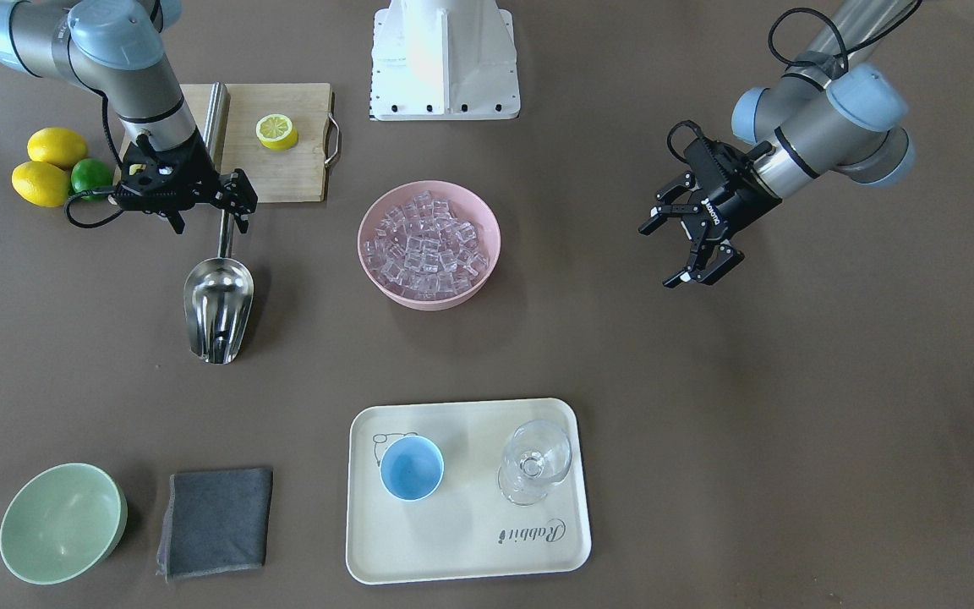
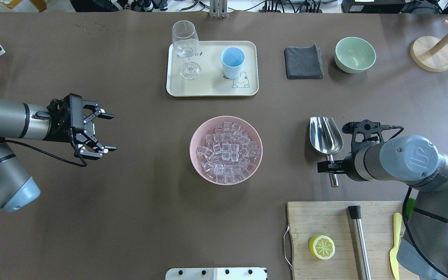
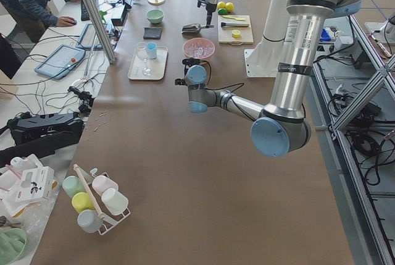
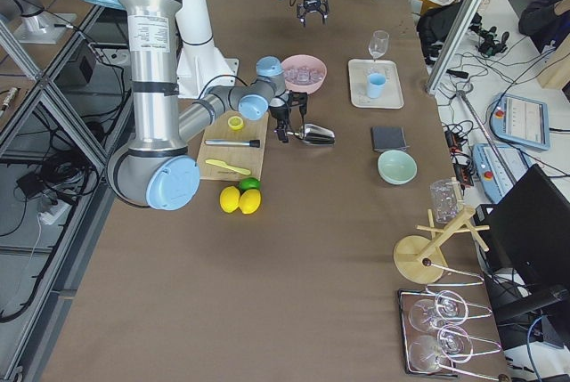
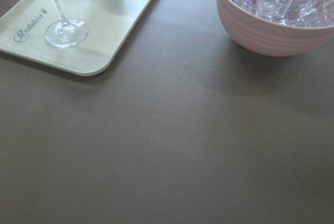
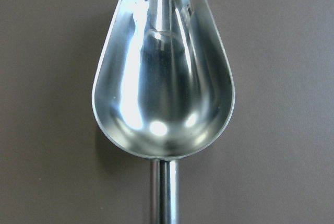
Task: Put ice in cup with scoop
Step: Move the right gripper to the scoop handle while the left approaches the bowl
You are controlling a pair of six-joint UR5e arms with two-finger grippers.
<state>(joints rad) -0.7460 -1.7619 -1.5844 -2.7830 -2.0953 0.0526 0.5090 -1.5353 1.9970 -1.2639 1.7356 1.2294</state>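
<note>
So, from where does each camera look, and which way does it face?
Front-facing: across the table, facing the robot, down; both arms, left gripper on picture's right.
Overhead: behind the robot, looking forward, down; both arms.
Exterior left: table end, looking along it; left arm near.
Exterior right: opposite end; right arm near.
Left wrist: sees tray and bowl; no gripper shows.
Right wrist: looks down on scoop; no gripper shows.
Shared: front and overhead both show the bowl.

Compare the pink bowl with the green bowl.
The pink bowl is heaped with ice; the green bowl is empty. The pink bowl stands on its own, apart from other things; the green bowl stands right beside a grey cloth. Both are round, upright and open-topped.
</note>
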